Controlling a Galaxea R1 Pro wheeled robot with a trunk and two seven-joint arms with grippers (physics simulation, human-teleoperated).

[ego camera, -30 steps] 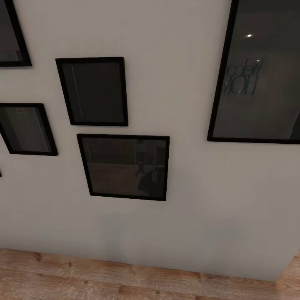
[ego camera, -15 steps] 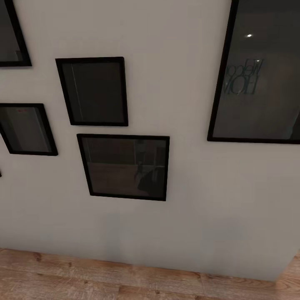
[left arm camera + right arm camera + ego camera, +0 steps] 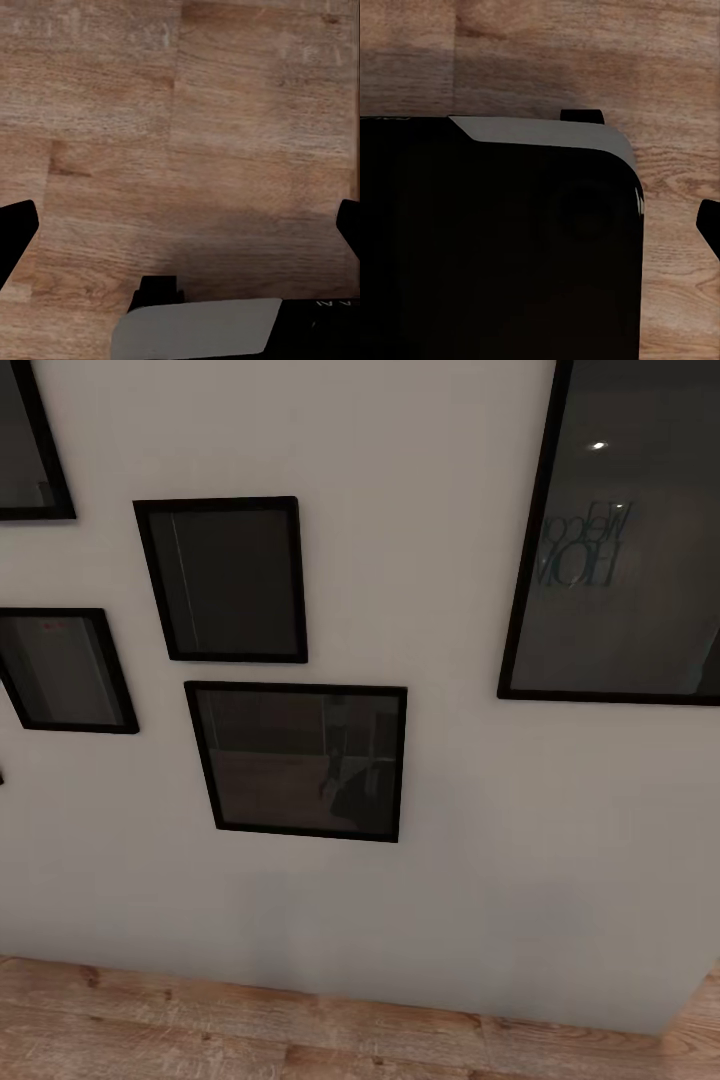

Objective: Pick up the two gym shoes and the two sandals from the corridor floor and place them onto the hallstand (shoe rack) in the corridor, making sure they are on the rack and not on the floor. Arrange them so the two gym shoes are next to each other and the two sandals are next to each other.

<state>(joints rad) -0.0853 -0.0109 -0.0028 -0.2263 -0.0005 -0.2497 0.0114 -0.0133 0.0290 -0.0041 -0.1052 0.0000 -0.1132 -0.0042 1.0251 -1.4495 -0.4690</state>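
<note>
The head view faces a pale grey wall [image 3: 460, 840] hung with black-framed pictures: a small upright frame [image 3: 222, 579] above a wider one [image 3: 300, 760], another small frame [image 3: 65, 670] toward the left edge, a frame corner [image 3: 30, 450] at the upper left, and a large frame [image 3: 625, 530] at the right whose dark glass carries mirrored lettering and a small bright spot of light. The glass of the wider frame reflects what may be a dim room with a dark shape in it, though it is too murky to make out. Along the bottom runs a strip of the corridor floor [image 3: 250, 1030], light brown wood planks with visible grain, meeting the wall at a slanted line. In the left wrist view the left end effector [image 3: 180, 232] hangs over bare planks [image 3: 187, 112], its two dark fingertips [image 3: 15, 229] showing at opposite edges of the picture and set wide apart, with nothing between them; a grey and black part of the robot's body [image 3: 202, 326] sits near the camera. In the right wrist view a large black body with a grey rim [image 3: 495, 240] covers most of the floor [image 3: 585, 52]; one dark fingertip [image 3: 709, 225] of the right end effector shows at the edge, and I cannot tell whether that end effector is open or closed.
</note>
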